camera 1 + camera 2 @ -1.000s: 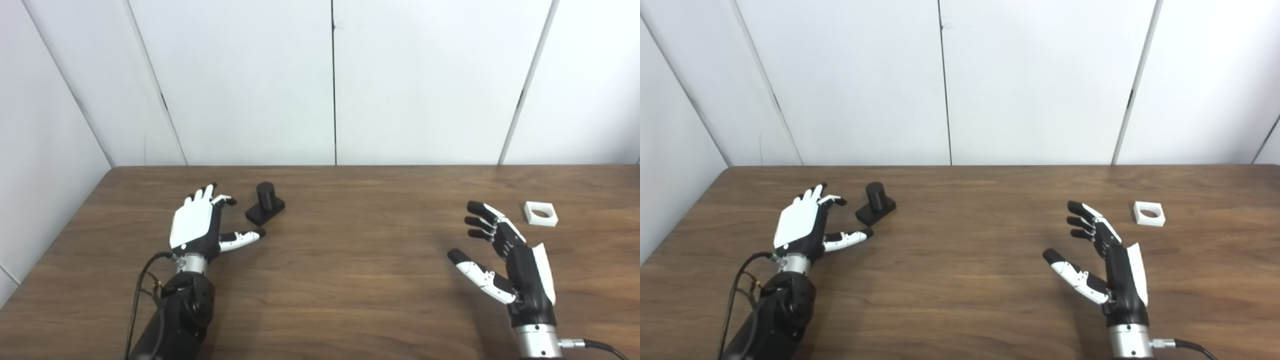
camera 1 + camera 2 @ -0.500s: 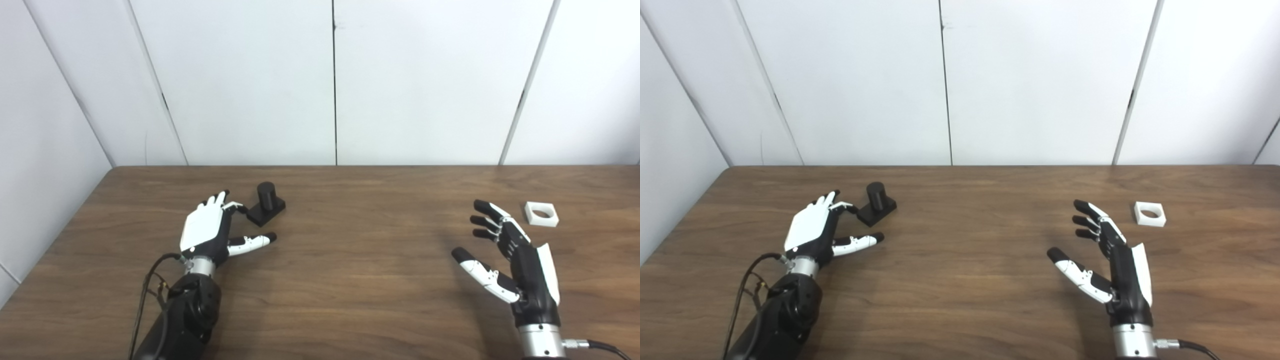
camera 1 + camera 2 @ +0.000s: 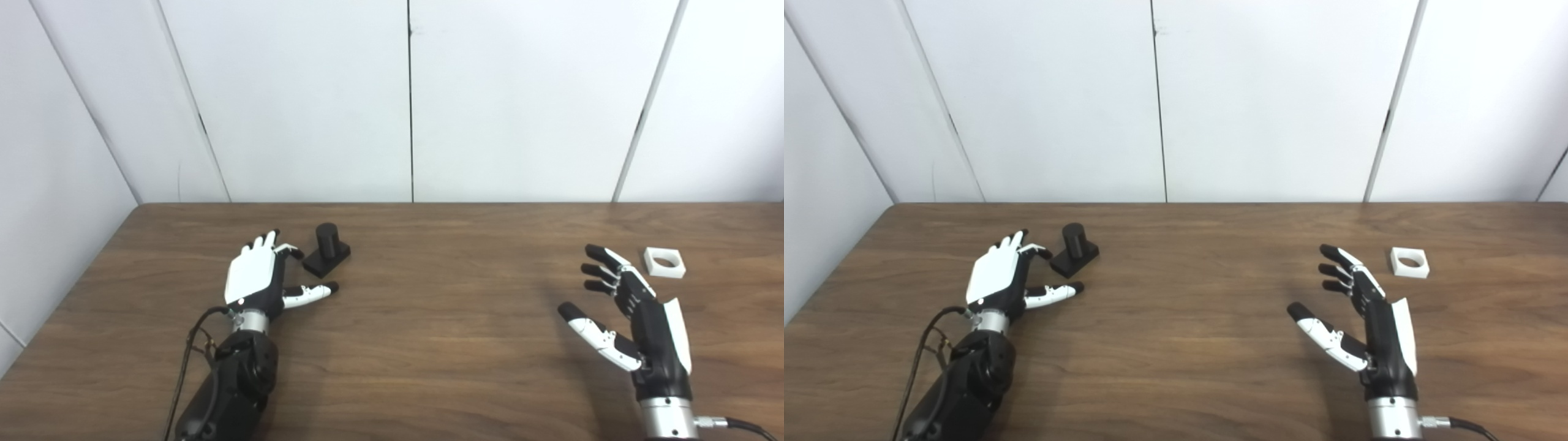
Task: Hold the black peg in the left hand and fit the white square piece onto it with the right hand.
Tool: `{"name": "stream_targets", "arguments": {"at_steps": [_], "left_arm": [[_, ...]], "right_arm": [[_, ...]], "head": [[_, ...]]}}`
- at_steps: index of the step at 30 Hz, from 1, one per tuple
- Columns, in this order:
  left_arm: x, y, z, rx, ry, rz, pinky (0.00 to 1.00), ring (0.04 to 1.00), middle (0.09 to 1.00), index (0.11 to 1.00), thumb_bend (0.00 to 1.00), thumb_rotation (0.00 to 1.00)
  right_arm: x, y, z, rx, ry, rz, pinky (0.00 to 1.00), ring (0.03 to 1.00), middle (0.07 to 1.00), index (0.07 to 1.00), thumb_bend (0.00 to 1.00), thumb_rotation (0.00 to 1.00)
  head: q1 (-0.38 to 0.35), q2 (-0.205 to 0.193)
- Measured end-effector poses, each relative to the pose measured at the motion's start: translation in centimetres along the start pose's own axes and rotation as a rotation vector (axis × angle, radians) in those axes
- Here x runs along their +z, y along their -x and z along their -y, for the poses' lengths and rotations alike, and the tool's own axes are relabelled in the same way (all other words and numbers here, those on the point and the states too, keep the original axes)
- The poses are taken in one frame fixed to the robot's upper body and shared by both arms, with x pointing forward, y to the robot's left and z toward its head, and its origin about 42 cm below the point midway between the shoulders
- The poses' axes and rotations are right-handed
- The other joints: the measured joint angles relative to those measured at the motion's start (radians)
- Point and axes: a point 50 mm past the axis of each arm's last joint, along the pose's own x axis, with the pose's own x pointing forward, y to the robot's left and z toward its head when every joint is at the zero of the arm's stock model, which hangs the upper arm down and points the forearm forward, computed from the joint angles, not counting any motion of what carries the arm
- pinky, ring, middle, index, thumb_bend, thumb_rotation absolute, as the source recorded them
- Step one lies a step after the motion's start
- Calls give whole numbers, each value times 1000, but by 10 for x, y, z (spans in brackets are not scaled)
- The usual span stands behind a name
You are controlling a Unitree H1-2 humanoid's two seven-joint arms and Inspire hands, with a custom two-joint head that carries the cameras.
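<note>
In the last second the left hand (image 3: 254, 283) moved closer to the black cylindrical peg on its rectangular base (image 3: 326, 249) and now waits just beside it, fingers apart, holding nothing. The right hand (image 3: 637, 318), also spread and empty, crept toward the white square piece with a round hole (image 3: 664, 262), which lies near it on the brown wooden table (image 3: 441, 343); I judge both grasps are not yet begun.

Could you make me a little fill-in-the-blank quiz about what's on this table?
1. The black peg stands nearest the ____ hand.
2. The white square piece has a ____ hole.
3. The right hand holds ____.
4. The table is made of ____.

Missing words: left; round; nothing; wood
</note>
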Motion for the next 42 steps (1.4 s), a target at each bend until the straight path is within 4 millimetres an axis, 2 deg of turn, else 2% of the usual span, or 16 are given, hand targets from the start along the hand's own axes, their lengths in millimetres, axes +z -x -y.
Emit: {"name": "stream_targets", "arguments": {"at_steps": [5,14,22,35,42], "left_arm": [[1,-2,0,11,-4,0,1000,1000,1000,708,879,537],[6,-7,1,24,3,0,1000,1000,1000,694,849,510],[7,-7,1,32,47,16,1000,1000,1000,634,833,406],[13,-12,2,47,98,32,1000,1000,936,531,780,283],[15,-16,3,60,107,43,1000,1000,922,514,776,274]], "right_arm": [[-4,-2,22,-4,71,5,701,776,833,805,660,448],[-3,-2,23,2,79,6,701,775,833,800,660,461],[-3,-2,23,3,81,6,713,786,834,808,660,479],[-3,-2,23,2,81,5,717,783,839,798,638,491],[-3,-2,23,2,81,6,708,777,833,800,626,484]], "head": [[-3,3],[-3,6],[-5,11],[-9,11],[-12,12]]}}
